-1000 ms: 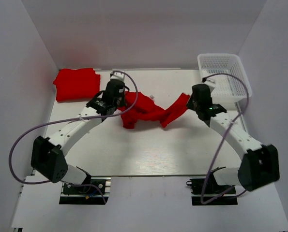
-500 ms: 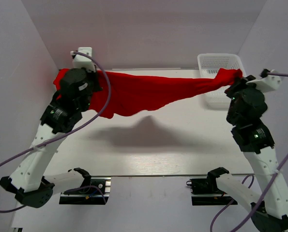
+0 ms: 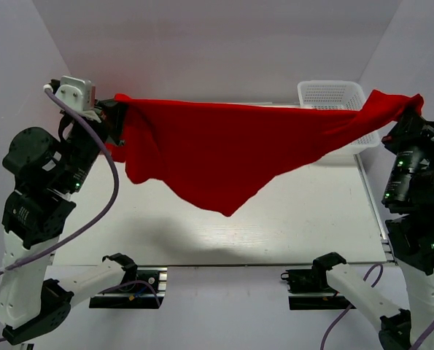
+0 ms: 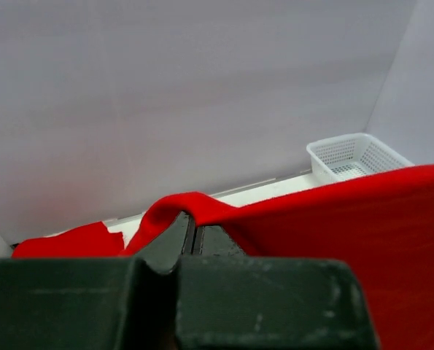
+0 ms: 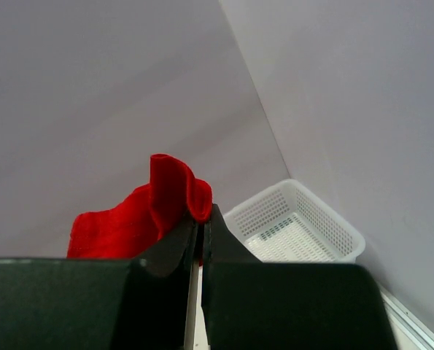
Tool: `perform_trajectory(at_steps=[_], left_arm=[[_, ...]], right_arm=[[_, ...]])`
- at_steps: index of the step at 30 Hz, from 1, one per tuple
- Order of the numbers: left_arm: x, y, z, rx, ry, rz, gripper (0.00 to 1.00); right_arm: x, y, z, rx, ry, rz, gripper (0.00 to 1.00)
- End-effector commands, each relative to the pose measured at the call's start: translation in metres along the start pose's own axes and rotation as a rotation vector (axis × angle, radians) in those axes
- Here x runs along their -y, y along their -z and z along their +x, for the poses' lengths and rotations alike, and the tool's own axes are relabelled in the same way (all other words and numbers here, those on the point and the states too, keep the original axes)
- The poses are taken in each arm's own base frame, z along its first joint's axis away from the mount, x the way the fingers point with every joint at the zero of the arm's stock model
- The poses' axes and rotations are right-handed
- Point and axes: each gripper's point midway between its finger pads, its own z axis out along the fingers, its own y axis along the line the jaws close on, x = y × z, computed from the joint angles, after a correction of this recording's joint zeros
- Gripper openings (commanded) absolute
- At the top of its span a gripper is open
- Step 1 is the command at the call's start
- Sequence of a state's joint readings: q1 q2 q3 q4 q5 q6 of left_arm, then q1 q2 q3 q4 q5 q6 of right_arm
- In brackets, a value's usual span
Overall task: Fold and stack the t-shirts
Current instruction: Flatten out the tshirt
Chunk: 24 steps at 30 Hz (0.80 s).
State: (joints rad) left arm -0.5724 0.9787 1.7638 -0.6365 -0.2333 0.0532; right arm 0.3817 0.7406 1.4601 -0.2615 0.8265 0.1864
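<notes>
A bright red t-shirt [image 3: 224, 149] hangs stretched in the air between my two grippers, high above the table, its lower edge sagging to a point at the middle. My left gripper [image 3: 113, 117] is shut on its left corner; the cloth bulges over the fingertips in the left wrist view [image 4: 191, 208]. My right gripper [image 3: 406, 109] is shut on its right corner, with a fold of cloth [image 5: 176, 193] standing above the jaws. A second red t-shirt [image 4: 67, 240] lies folded at the table's far left, hidden behind the left arm in the top view.
A white plastic mesh basket [image 3: 320, 93] stands at the far right corner of the table, partly behind the hanging shirt; it also shows in the left wrist view [image 4: 355, 157] and the right wrist view [image 5: 297, 226]. White walls enclose the table on three sides.
Both arms have risen and spread apart, lifting the shirt off the table from a crumpled heap to a taut spread sheet in the air.
</notes>
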Motion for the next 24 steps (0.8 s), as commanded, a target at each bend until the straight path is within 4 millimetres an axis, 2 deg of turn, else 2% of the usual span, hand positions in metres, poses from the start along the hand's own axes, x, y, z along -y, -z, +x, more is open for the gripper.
perform_trajectory(at_steps=[1, 2, 3, 4, 5, 6, 7, 9, 10, 11, 12, 13, 14, 15, 16, 17, 18, 19, 20, 21, 24], left_arm=[[-0.008, -0.026, 0.041, -0.117, -0.021, -0.089, 0.0], [-0.008, -0.043, 0.062, -0.18, 0.001, -0.133, 0.0], [-0.011, -0.051, 0.084, -0.24, -0.008, -0.171, 0.0], [-0.023, -0.059, 0.115, -0.311, -0.029, -0.258, 0.0], [-0.023, -0.065, 0.137, -0.362, -0.038, -0.276, 0.0], [-0.02, -0.08, 0.166, -0.412, -0.043, -0.293, 0.0], [-0.019, -0.084, 0.202, -0.486, -0.069, -0.292, 0.0], [-0.022, -0.094, 0.246, -0.565, -0.056, -0.327, 0.0], [-0.023, -0.095, 0.276, -0.634, -0.066, -0.332, 0.0], [-0.03, -0.102, 0.317, -0.726, -0.08, -0.364, 0.0], [-0.035, -0.1, 0.341, -0.795, -0.084, -0.387, 0.0], [-0.037, -0.104, 0.361, -0.844, -0.062, -0.404, 0.1], [-0.041, -0.106, 0.38, -0.898, -0.059, -0.419, 0.21], [-0.05, -0.11, 0.413, -1.007, -0.088, -0.445, 0.49], [-0.051, -0.113, 0.427, -1.052, -0.071, -0.462, 0.75], [-0.057, -0.116, 0.438, -1.093, -0.081, -0.489, 0.88], [-0.06, -0.127, 0.43, -1.114, -0.084, -0.499, 0.99], [-0.059, -0.13, 0.455, -1.177, -0.095, -0.506, 1.0], [-0.059, -0.137, 0.456, -1.179, -0.095, -0.506, 1.0], [-0.057, -0.153, 0.445, -1.14, -0.088, -0.489, 1.0], [-0.05, -0.164, 0.436, -1.11, -0.07, -0.436, 1.0]], right_arm=[[-0.005, -0.008, 0.029, -0.052, 0.027, 0.001, 0.0], [-0.007, -0.012, 0.069, -0.135, 0.063, -0.006, 0.0], [-0.01, -0.015, 0.089, -0.175, 0.073, -0.007, 0.0], [-0.012, -0.015, 0.109, -0.221, 0.082, -0.02, 0.0], [-0.009, -0.014, 0.169, -0.34, 0.102, -0.008, 0.0], [-0.008, -0.012, 0.188, -0.376, 0.106, -0.008, 0.0], [-0.007, -0.011, 0.207, -0.412, 0.111, -0.012, 0.0], [0.003, 0.002, 0.29, -0.568, 0.145, -0.016, 0.0], [0.01, 0.012, 0.321, -0.64, 0.168, -0.026, 0.0], [0.015, 0.017, 0.342, -0.688, 0.189, -0.02, 0.0], [0.026, 0.028, 0.374, -0.761, 0.233, -0.012, 0.0], [0.032, 0.033, 0.394, -0.816, 0.267, -0.006, 0.0], [0.039, 0.038, 0.404, -0.855, 0.298, 0.011, 0.0], [0.045, 0.04, 0.416, -0.889, 0.334, 0.032, 0.08], [0.05, 0.04, 0.424, -0.917, 0.369, 0.059, 0.22], [0.053, 0.04, 0.426, -0.931, 0.392, 0.076, 0.39], [0.056, 0.033, 0.422, -0.913, 0.412, 0.112, 0.7], [0.059, 0.033, 0.428, -0.948, 0.445, 0.14, 0.81], [0.054, 0.027, 0.425, -0.937, 0.435, 0.147, 0.9], [0.055, 0.027, 0.428, -0.952, 0.451, 0.152, 0.9], [0.05, 0.024, 0.428, -0.967, 0.459, 0.147, 0.9]])
